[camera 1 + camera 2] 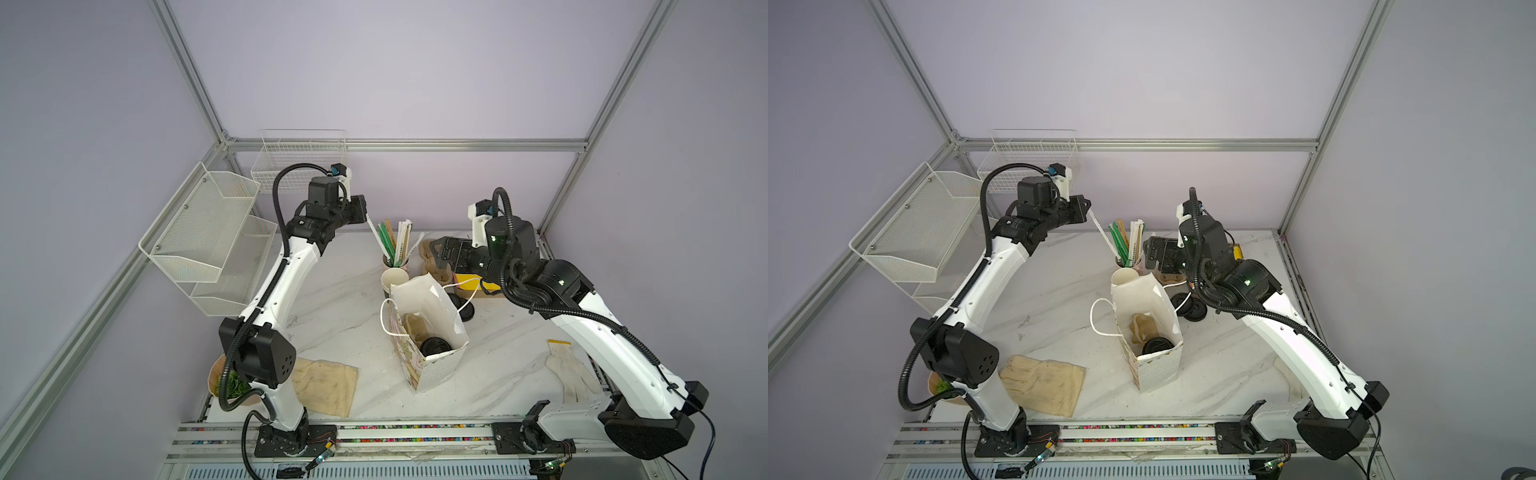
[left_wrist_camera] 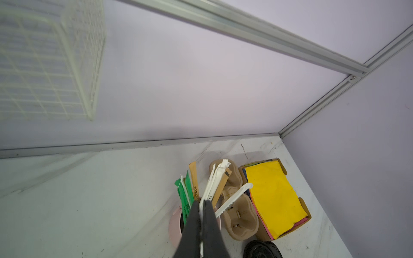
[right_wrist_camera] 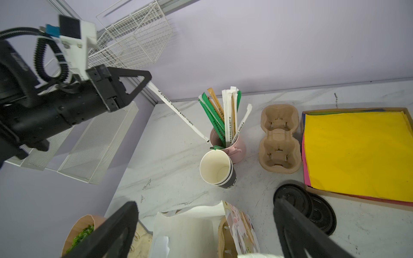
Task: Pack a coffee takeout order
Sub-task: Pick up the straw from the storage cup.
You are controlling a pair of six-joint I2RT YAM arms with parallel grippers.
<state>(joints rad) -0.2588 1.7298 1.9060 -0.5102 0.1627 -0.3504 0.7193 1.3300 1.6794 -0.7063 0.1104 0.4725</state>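
Two arms reach over one marble bench [image 1: 332,291]. One white paper bag [image 1: 432,303] stands open near its middle. Both top views look down into it: one pulp carrier [image 1: 1144,326] and one lidded cup [image 1: 1157,345], black lid up, sit side by side inside. Two pale gloves [image 1: 328,384] lie near the front edge, well apart.

The right wrist view shows what the right arm largely hides from above. One cardboard tray [image 2: 283,168] sits at the far right corner, with the yellow sheet [image 3: 357,152] on top and a pink sheet [image 3: 305,172] edging out beneath. Just beside it lies a second carrier [image 3: 279,138], empty. Also there are two nested cups [image 3: 215,166] without lids, two overlapping loose lids [image 3: 297,192] and one pink holder [image 3: 239,147] of green, brown and white straws. The wrapper print begins "PLA"; the rest is too small to read.

The left fingers [image 2: 192,225] are clamped on one wrapped straw [image 3: 178,111], which slants above the holder. The right fingers [image 3: 120,225] stand wide apart and empty over the bag and lids.
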